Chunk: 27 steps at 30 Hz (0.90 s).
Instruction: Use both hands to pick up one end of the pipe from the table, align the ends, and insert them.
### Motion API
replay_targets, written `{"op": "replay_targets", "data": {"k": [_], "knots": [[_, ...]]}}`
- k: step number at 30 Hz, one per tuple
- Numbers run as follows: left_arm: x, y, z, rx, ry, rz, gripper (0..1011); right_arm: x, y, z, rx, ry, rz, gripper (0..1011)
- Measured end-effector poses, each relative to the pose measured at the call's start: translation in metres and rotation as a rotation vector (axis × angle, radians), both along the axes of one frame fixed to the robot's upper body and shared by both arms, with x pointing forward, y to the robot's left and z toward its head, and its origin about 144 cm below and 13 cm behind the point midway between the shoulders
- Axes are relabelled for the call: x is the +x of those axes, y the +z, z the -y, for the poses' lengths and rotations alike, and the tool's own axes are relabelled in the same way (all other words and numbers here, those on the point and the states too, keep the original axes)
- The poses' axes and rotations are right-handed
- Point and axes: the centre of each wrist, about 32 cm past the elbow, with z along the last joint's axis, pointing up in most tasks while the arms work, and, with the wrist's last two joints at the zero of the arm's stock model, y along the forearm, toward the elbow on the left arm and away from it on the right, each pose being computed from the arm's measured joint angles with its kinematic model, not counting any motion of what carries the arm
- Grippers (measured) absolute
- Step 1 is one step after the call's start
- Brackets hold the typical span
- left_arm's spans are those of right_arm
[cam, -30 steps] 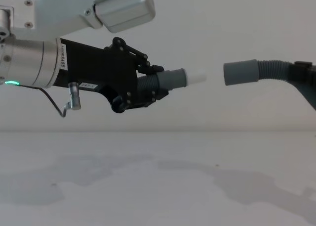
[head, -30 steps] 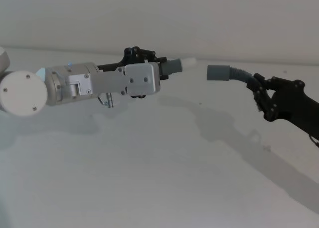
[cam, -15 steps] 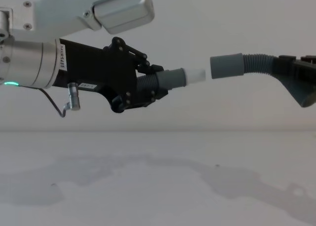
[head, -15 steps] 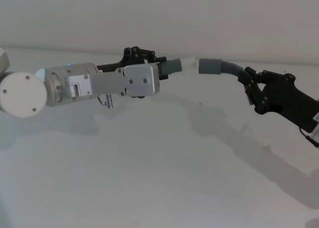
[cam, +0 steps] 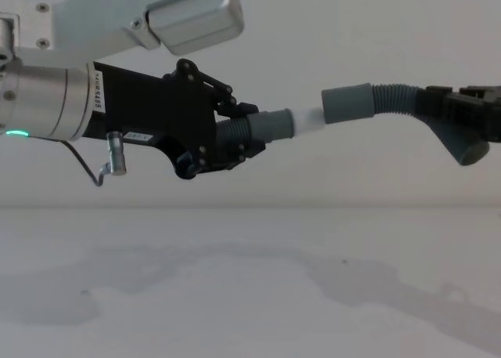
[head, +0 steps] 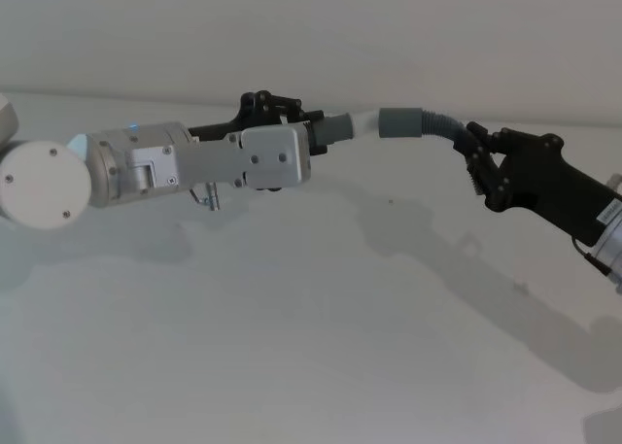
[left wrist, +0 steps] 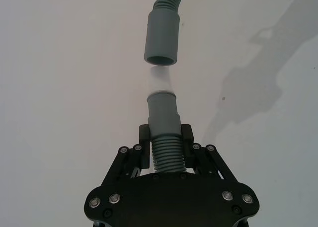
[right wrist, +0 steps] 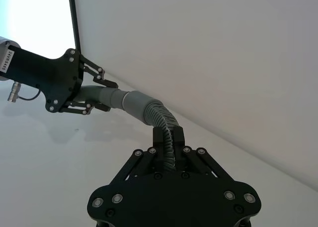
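Note:
My left gripper is shut on a ribbed dark-grey pipe piece, held in the air above the white table. That piece's smooth grey cuff and white tip point toward my right side. My right gripper is shut on the other curved ribbed piece. Its wider grey sleeve faces the tip. The sleeve's mouth stands right at the white tip, nearly in line with it. Most of the tip still shows.
The white table below carries only the arms' shadows. A pale wall rises behind it. A thin wire loop hangs under my left wrist.
My right gripper has carried its pipe piece leftward, closing the gap, so the sleeve's mouth has come up to the white tip. The left arm has stayed still.

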Motion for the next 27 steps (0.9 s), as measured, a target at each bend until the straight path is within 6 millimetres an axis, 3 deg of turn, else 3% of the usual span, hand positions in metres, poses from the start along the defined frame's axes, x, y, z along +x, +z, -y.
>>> {"op": "replay_targets", "data": {"k": [27], "knots": [[0.000, 0.000, 0.000, 0.000, -0.001, 0.001, 356, 0.013, 0.003, -0.007, -0.041, -0.008, 0.011, 116]]}}
